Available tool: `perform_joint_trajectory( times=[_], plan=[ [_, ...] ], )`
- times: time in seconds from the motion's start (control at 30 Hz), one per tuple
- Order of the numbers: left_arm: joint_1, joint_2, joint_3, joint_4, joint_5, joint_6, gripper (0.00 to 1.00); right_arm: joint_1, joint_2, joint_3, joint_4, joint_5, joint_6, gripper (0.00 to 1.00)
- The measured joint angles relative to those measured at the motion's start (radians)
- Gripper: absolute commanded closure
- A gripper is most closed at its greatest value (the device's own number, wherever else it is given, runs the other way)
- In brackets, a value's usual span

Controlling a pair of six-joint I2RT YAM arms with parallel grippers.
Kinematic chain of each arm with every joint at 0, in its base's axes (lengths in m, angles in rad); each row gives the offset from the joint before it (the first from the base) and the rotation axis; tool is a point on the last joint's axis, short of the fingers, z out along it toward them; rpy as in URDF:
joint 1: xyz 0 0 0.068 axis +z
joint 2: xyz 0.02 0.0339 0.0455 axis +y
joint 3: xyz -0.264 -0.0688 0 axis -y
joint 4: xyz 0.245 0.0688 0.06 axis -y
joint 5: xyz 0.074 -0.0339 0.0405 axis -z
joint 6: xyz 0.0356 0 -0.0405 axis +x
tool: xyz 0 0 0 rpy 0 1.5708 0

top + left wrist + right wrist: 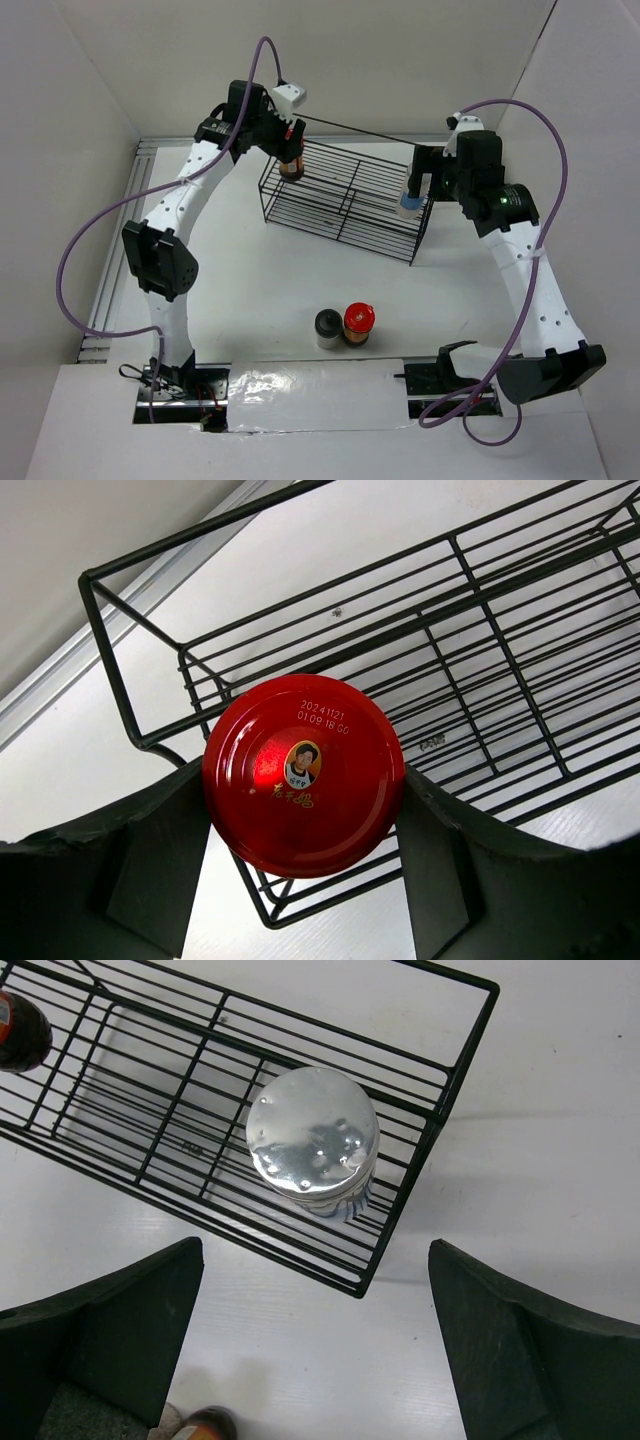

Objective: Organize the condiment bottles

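Left fingers (140,880): closed against both sides of a red-lidded jar (303,775), pads pressed to the lid's edge, nothing else in the grip.
Red-lidded jar: upright, dark brown contents, at the far left end of the wire rack (340,228), over its corner; resting on the rack floor or hanging just above it, cannot tell.
Right fingers (110,1330): spread wide, holding nothing, poised above the rack's right end.
Silver-lidded bottle (312,1130): standing upright inside the right end of the rack, close to the end wall, pale body with a bluish label just showing under the lid; apart from both right fingers.
Black-capped shaker (328,325): upright on the bench (250,290), outside the rack, toward the near edge between the two arm bases.
Second red-lidded jar (359,320): upright on the bench, just beside the shaker on its right, touching or nearly so.
Wire rack: black, open-topped, set at a slant across the far half of the bench, middle section bare.
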Motion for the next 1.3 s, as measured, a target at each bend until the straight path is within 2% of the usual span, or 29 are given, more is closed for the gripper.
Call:
perform_joint_trajectory(
  times=[0.03, 0.07, 0.1, 0.2, 0.33, 0.4, 0.47, 0.5, 0.6, 0.63, 0.73, 0.77, 0.8, 0.9, 1.07, 1.3],
  plan=[
    [0.000, 0.001, 0.000, 0.000, 0.000, -0.001, 0.85, 0.000, -0.002, 0.000, 0.000, 0.000, 0.000, 0.00],
    [0.000, 0.003, 0.000, -0.001, 0.000, -0.003, 0.77, 0.000, -0.003, 0.000, -0.001, 0.001, 0.000, 0.00],
    [0.000, 0.005, 0.000, 0.004, 0.001, -0.006, 0.58, 0.000, -0.004, 0.001, -0.002, 0.001, 0.000, 0.00],
    [0.005, 0.006, 0.000, 0.005, 0.002, -0.013, 0.35, 0.000, -0.004, 0.010, -0.011, 0.000, -0.010, 0.00],
    [0.010, 0.006, 0.000, 0.005, 0.011, -0.034, 0.20, 0.008, -0.004, 0.031, -0.025, -0.014, -0.045, 0.00],
    [0.011, 0.006, 0.000, 0.004, 0.014, -0.035, 0.13, 0.015, -0.006, 0.039, -0.028, -0.022, -0.064, 0.04],
    [0.012, 0.006, 0.000, 0.012, 0.020, -0.037, 0.11, 0.032, -0.007, 0.043, -0.037, -0.027, -0.084, 0.16],
    [0.013, 0.006, 0.000, 0.019, 0.023, -0.038, 0.08, 0.046, -0.007, 0.044, -0.045, -0.036, -0.097, 0.26],
    [0.013, 0.006, 0.000, 0.031, 0.031, -0.040, 0.01, 0.102, -0.007, 0.043, -0.063, -0.081, -0.131, 0.38],
    [0.013, 0.006, 0.000, 0.031, 0.033, -0.042, 0.01, 0.128, -0.010, 0.038, -0.063, -0.101, -0.142, 0.39],
    [0.013, 0.006, 0.003, 0.032, 0.037, -0.052, 0.01, 0.206, -0.026, 0.009, -0.066, -0.169, -0.157, 0.23],
    [0.013, 0.006, 0.007, 0.031, 0.037, -0.053, 0.01, 0.240, -0.030, -0.003, -0.065, -0.195, -0.165, 0.07],
    [0.013, 0.006, 0.012, 0.030, 0.037, -0.055, 0.01, 0.269, -0.031, -0.012, -0.066, -0.217, -0.167, 0.00],
    [0.013, 0.003, 0.031, 0.029, 0.037, -0.056, 0.01, 0.358, -0.031, -0.037, -0.060, -0.268, -0.175, 0.00],
    [0.013, -0.037, 0.034, 0.012, 0.055, -0.056, 0.01, 0.621, -0.030, -0.123, -0.050, -0.285, -0.159, 0.00],
    [0.013, -0.187, -0.012, -0.030, 0.091, -0.055, 0.01, 0.902, 0.010, -0.232, -0.017, -0.212, -0.081, 0.00]
  ],
)
